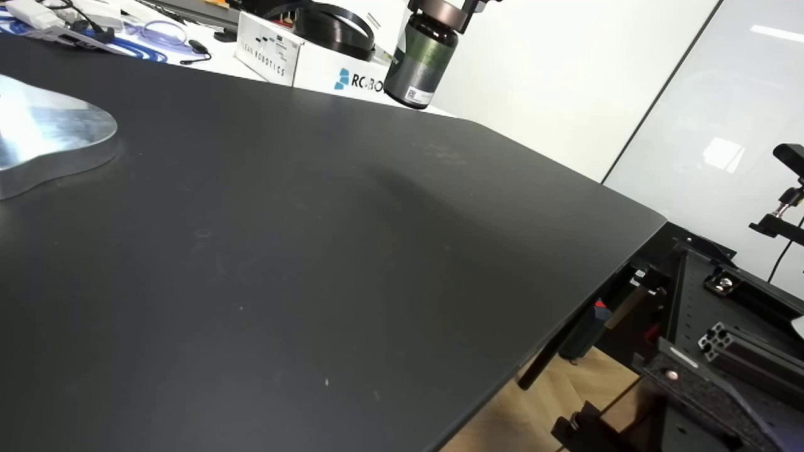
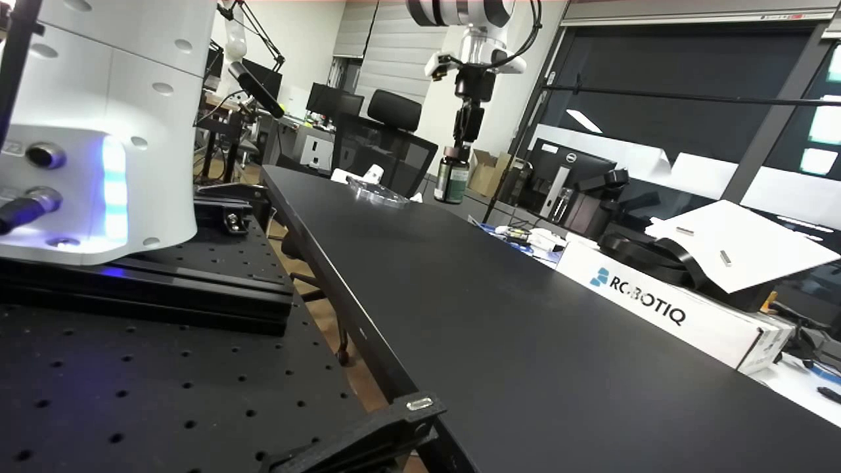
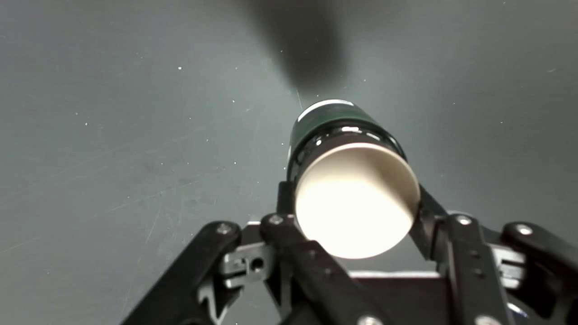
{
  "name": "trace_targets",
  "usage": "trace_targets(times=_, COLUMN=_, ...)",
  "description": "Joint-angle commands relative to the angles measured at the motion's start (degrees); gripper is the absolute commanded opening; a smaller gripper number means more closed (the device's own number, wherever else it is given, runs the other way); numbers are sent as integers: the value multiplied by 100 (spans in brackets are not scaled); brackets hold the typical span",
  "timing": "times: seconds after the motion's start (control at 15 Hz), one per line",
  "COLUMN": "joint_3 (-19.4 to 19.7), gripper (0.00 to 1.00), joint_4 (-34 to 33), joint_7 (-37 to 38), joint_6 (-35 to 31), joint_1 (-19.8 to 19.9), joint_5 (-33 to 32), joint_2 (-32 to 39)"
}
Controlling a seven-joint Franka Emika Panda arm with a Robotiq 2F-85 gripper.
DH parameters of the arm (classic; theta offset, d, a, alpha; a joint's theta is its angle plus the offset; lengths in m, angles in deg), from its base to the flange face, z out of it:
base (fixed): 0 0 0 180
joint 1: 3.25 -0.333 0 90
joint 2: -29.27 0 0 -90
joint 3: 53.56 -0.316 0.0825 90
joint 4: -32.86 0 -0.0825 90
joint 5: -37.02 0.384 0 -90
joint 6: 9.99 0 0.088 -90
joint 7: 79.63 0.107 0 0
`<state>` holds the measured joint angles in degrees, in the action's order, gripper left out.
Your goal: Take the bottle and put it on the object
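Tool (image 3: 356, 204) loaded with the bottle (image 1: 419, 66), silver object (image 1: 56, 129) well off to the side

Closest to my wrist camera, I have the tool narrowed onto the bottle's cap (image 3: 361, 212), its fingers (image 3: 285, 198) on opposite sides. The bottle hangs from it base-down, long axis roughly in line with the tool. It seems to lean in an exterior view, but the wall seam (image 1: 662, 91) there slants too, so I take it as near upright.

Under it I see the dark surface (image 1: 282, 251). A soft shadow (image 3: 311, 54) falls apart from the bottle, so I read the base as hanging above, not touching.

Farther out is the relation I steer by. The object lies flat on the surface, well apart from the bottle, at the left edge of an exterior view that cuts it off. In an exterior view with a chair (image 2: 368, 148) in the background, it rests toward the far end. I can't pick it out in the wrist view.

So the move, as I judge it, is sideways toward that end at this height, then straight down, axis square to the shiny top. I'd let go only with the base well inside the rounded edge; a slick top could let it slide.
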<state>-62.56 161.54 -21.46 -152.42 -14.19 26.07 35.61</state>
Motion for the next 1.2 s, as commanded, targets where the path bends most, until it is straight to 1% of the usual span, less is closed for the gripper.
trace_targets(times=0.0, joint_3=60, gripper=61, joint_4=-2, joint_7=-20, joint_6=7, joint_1=-55, joint_5=19, joint_2=-6)
trace_targets(times=0.13, joint_3=58, gripper=61, joint_4=-2, joint_7=-20, joint_6=6, joint_1=-56, joint_5=19, joint_2=-7)
trace_targets(times=0.2, joint_3=82, gripper=36, joint_4=-114, joint_7=-28, joint_6=50, joint_1=-52, joint_5=-76, joint_2=64)
trace_targets(times=0.47, joint_3=124, gripper=36, joint_4=-1059, joint_7=-366, joint_6=305, joint_1=-109, joint_5=-158, joint_2=772)
trace_targets(times=0.67, joint_3=121, gripper=36, joint_4=-2007, joint_7=-795, joint_6=511, joint_1=-264, joint_5=-27, joint_2=1433)
trace_targets(times=0.93, joint_3=91, gripper=36, joint_4=-3286, joint_7=-1342, joint_6=980, joint_1=-542, joint_5=255, joint_2=2282)
trace_targets(times=1.13, joint_3=84, gripper=36, joint_4=-4008, joint_7=-1595, joint_6=1324, joint_1=-860, joint_5=381, joint_2=2696)
